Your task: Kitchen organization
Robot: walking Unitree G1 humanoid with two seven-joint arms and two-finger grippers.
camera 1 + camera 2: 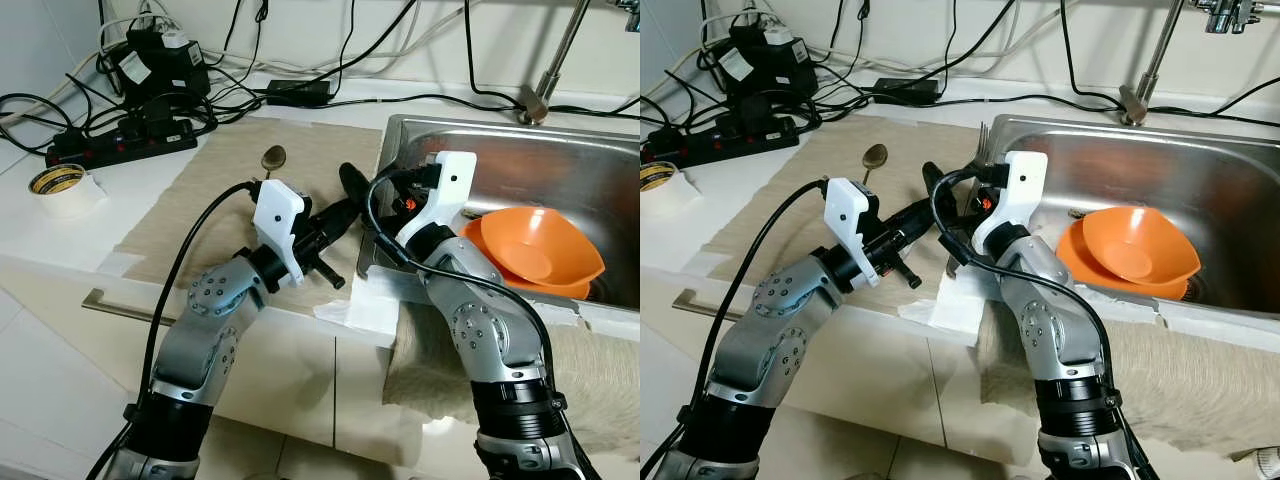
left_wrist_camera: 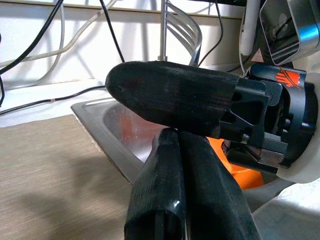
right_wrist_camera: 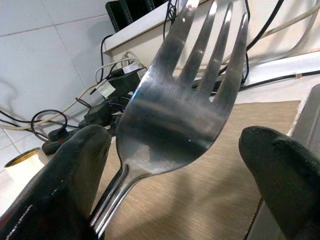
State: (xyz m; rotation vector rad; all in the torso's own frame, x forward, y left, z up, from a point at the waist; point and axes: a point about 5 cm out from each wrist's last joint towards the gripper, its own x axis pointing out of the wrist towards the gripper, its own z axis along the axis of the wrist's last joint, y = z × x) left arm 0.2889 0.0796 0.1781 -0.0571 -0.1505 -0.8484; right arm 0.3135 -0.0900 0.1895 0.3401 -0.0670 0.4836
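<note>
- A roll of tape [image 1: 62,186] sits at the far left of the worktop [image 1: 120,200], with a black power strip [image 1: 120,140] and a tangle of cables behind it.
- A beige mat [image 1: 210,190] covers the worktop left of the sink; a spoon [image 1: 272,157] lies on it, bowl away from the robot, handle running back toward the left arm.
- The left arm reaches forward and rightward over the mat, elbow bent, wrist level. The left tool [image 1: 345,212] points toward the sink's left rim, its two black fingers [image 2: 180,190] pressed together in the left wrist view, with nothing visible between them.
- The fork [image 3: 175,110] stands near upright at the sink's left rim, just beside both tools. Its long axis runs roughly vertically, tines up, handle down. In the right wrist view the tines point up and away, and the neck drops beside one black finger [image 3: 55,185].
- The right arm rises from below the worktop edge, forearm angled up and left, white wrist housing above the sink corner. The right tool [image 1: 965,205] is spread wide around the fork head; whether a finger touches the handle cannot be told.
- The steel sink [image 1: 560,160] holds two stacked orange bowls [image 1: 535,250] near its front wall, open side up.
- A tap [image 1: 550,70] stands behind the sink, and a cloth [image 1: 600,370] hangs over the worktop front at the right.
</note>
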